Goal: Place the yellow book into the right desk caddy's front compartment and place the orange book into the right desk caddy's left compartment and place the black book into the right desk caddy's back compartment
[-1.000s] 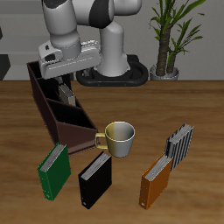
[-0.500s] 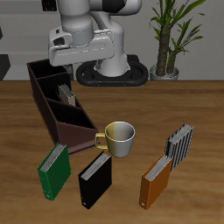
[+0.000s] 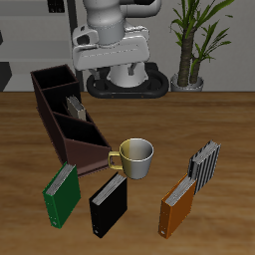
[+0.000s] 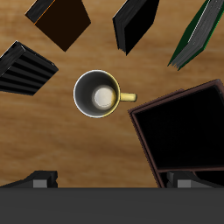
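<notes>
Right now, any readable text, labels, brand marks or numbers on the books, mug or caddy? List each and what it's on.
No readable text in either view.
Orange book, black book, green book: plain covers.
Striped book: stripes only.
Mug: no print.
Caddy: no label.
Robot arm: no markings legible.

Even, soft light is falling from above, both renders staying sharp without blur or glare; the mug is casting no visible shadow, and the caddy interior is reading nearly black
</notes>
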